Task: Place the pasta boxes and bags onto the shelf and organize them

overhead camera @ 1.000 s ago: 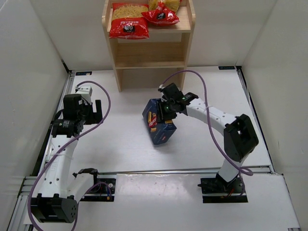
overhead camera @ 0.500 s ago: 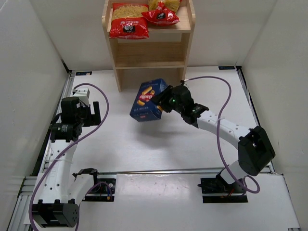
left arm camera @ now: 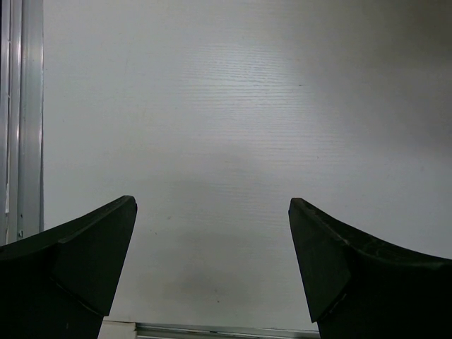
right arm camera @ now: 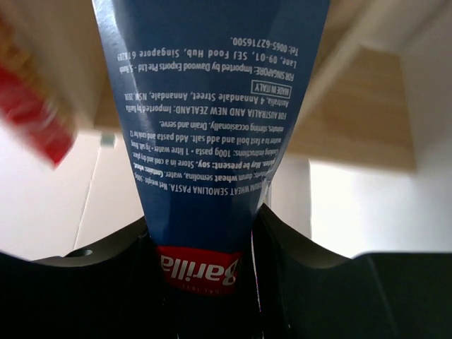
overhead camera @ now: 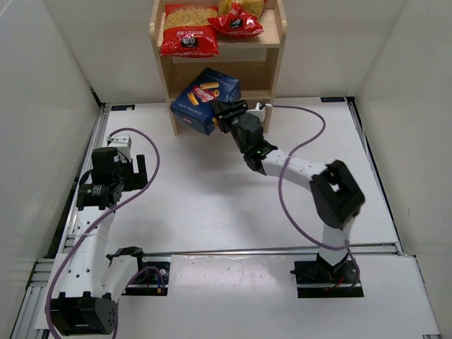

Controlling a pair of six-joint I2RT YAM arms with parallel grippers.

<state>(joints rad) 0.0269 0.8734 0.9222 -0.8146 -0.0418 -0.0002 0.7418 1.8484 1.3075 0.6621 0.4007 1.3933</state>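
1. White table (overhead camera: 198, 212) and pale walls surround the right claw (overhead camera: 224, 115), which clamps one end of the blue pasta box (overhead camera: 205, 99), carrying it clear of the surface.
2. Just ahead, the box tilts toward the lower tier of the shelf (overhead camera: 171, 106), apparently angled to slide in.
3. Higher and beyond, a red bag (overhead camera: 189, 32) and a second bag (overhead camera: 236, 20) lie on the top tier.
4. Well off to its side, the left claw (overhead camera: 134, 171) hangs spread wide, empty.
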